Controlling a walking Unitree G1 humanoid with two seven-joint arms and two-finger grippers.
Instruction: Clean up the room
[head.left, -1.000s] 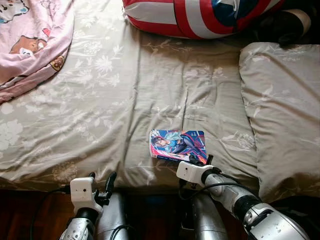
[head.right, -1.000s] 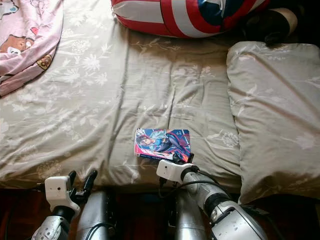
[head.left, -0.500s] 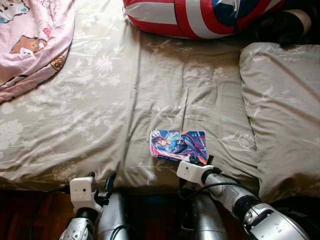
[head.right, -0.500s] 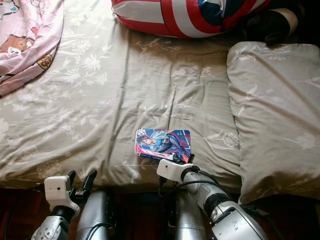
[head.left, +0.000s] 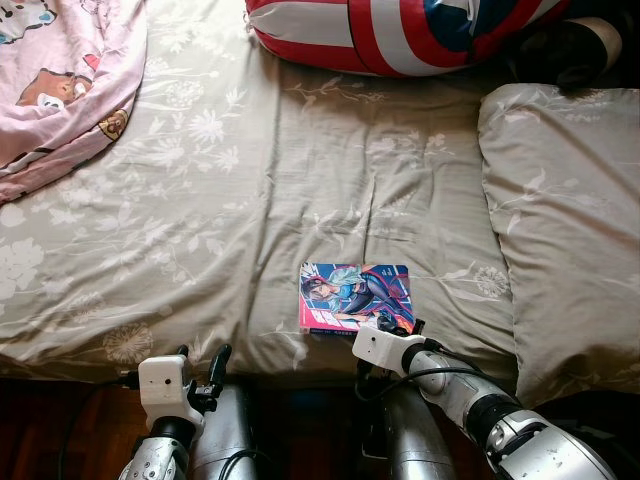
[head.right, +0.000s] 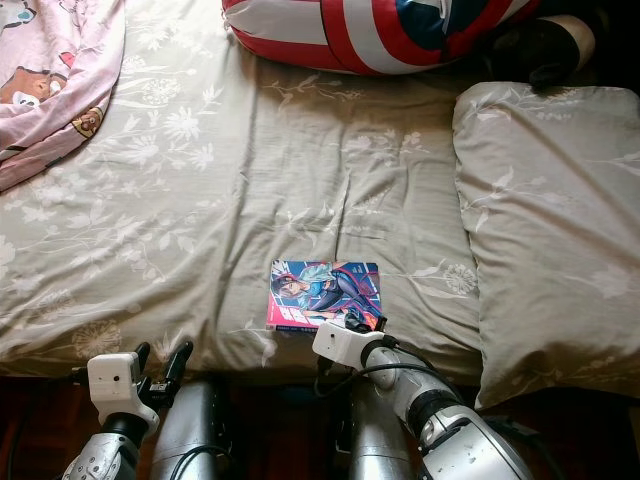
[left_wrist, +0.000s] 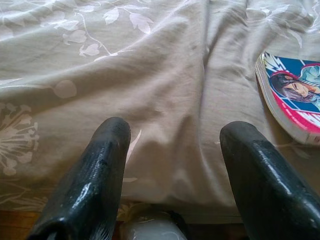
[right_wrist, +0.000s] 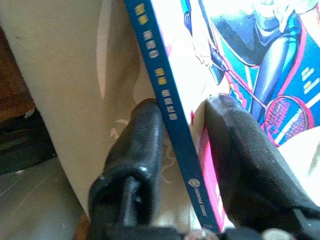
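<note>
Before you the bed (head.left: 250, 180) runs across, with the book (head.left: 355, 297) lying on it near its front edge, a little right of centre. Your right tool (right_wrist: 182, 150) sits at the book's near edge, one finger on each side of its spine, while your left tool (head.left: 200, 365) hangs at the bed's front edge, well left of the book. The pillow (head.left: 560, 220) lies right of the book, the blanket (head.left: 60, 80) far left, and the round cushion (head.left: 400, 30) behind.

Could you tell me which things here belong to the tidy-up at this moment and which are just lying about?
In the job:
- book, on the bed near its front edge
- right gripper, one finger on each side of the book's spine edge

Lying about:
- pillow
- pink blanket
- striped cushion
- left gripper, open, idle by the bed edge
</note>
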